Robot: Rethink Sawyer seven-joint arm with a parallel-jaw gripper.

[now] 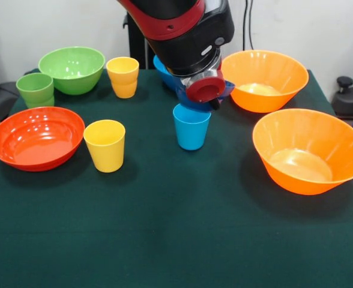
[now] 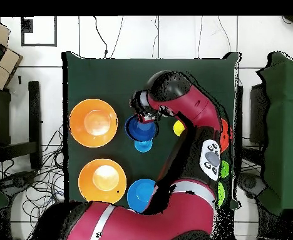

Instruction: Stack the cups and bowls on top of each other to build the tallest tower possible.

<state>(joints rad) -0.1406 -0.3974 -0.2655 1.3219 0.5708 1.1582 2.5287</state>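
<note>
Dark green cloth covers the worktop (image 1: 164, 228), which stands before a pale wall with cables hanging down it. From above, the red and black arm (image 1: 176, 24) reaches down to the middle of the cloth. Its gripper (image 1: 205, 90) carries the small dark blue bowl (image 2: 141, 129), held at the rim and tilted, directly over the upright light blue cup (image 1: 191, 126); from the front the bowl's low edge is just above the cup's mouth, and I cannot tell whether they touch. The fingers are hidden behind the wrist and the bowl, so their exact spread cannot be made out, though they are clamped on the bowl's rim.

Behind the arm, a medium light blue bowl (image 2: 141, 194) sits near the robot's base, partly hidden. In the front view two large orange bowls occupy the right side: one at the back (image 1: 263, 80), one nearer the camera (image 1: 308, 150). On the left lie the wide red-orange bowl (image 1: 37, 138), with a yellow cup (image 1: 105, 145) just beside it. Farther back stand the green bowl (image 1: 72, 69), a green cup (image 1: 35, 90) to its left, and a second yellow cup (image 1: 123, 77) to its right. All stand upright and apart from one another.
</note>
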